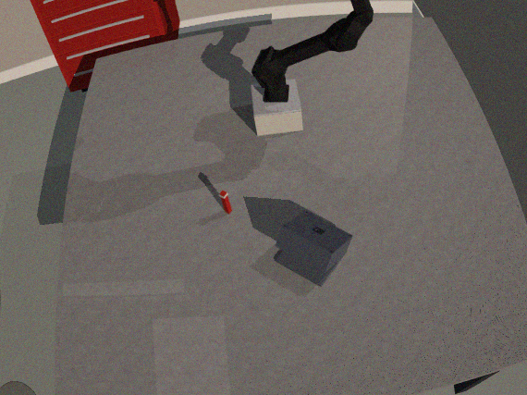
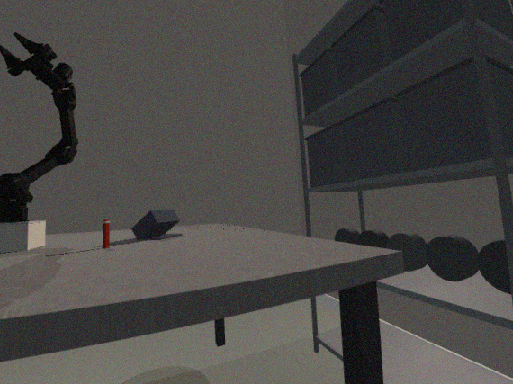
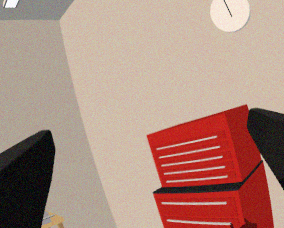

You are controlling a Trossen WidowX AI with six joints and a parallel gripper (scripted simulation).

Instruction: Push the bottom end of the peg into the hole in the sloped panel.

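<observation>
hand (image 2: 15,50) open, raised | exterior only; top shows peg (image 1: 225,201)

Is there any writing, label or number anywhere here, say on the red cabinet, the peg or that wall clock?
None can be read in any view.
Red tool chest: plain drawers with pale handles, no lettering.
Red peg: no markings, only a pale top end.
Wall clock: blank face, one hand, no numerals.
Sloped panel: only its hole, no label.
</observation>
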